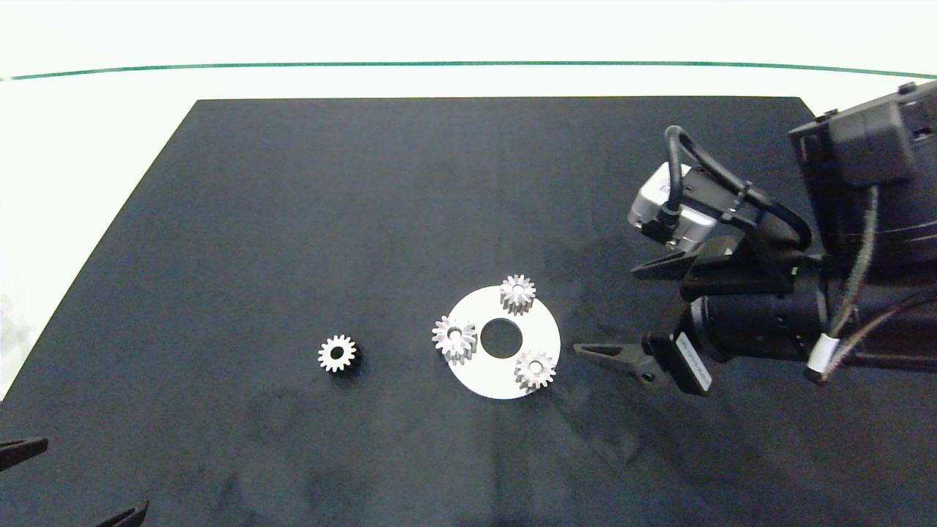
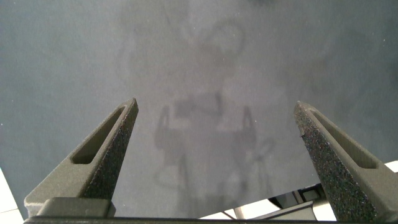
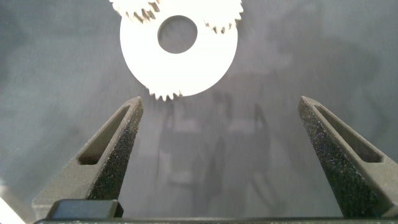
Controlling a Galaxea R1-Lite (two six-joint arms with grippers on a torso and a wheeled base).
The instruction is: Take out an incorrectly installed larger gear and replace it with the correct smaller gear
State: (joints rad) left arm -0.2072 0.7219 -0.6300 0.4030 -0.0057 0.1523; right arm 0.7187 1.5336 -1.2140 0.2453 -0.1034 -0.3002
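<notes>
A white disc lies midway across the mat and carries three silver gears. The larger gear sits at the disc's left rim, wider than the two others. The smaller gear lies loose on the mat, well left of the disc. My right gripper hovers open just right of the disc with nothing between its fingers. In the right wrist view the disc is ahead of the open right gripper, with gear teeth showing at its rim. My left gripper is parked open at the near left corner.
A black mat covers most of the white table. The left wrist view shows only bare mat between the left gripper's spread fingers. Open mat surrounds the loose gear on all sides.
</notes>
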